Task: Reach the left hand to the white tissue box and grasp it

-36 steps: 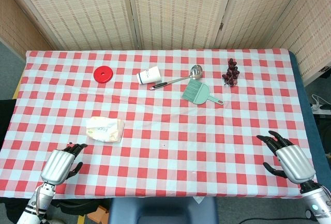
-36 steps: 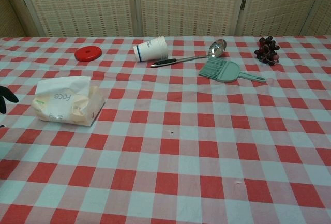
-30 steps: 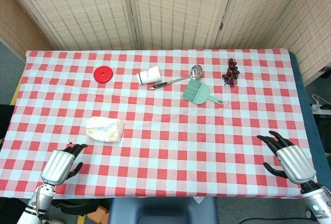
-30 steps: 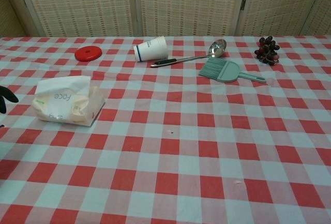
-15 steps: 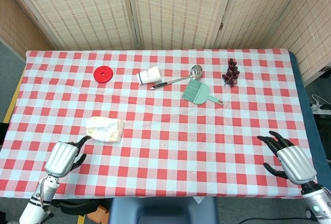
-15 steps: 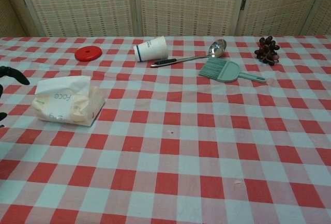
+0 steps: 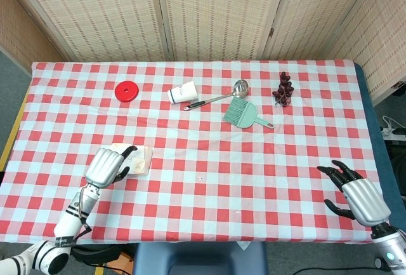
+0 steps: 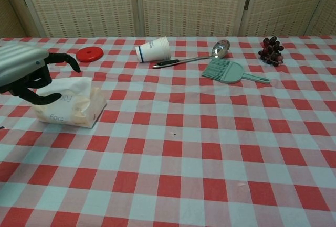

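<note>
Left hand (image 7: 108,166) sits over the left end of the white tissue box (image 8: 73,104), fingers (image 8: 62,58) curled apart above it, not closed on it. The box lies flat at the table's (image 7: 209,205) 8 o'clock area. Right hand (image 7: 358,195) hovers over the 4 o'clock edge, fingers spread, holding nothing.

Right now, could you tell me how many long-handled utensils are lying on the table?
2: the silver metal ladle beside the white paper cup, and the green plastic brush just right of it.
</note>
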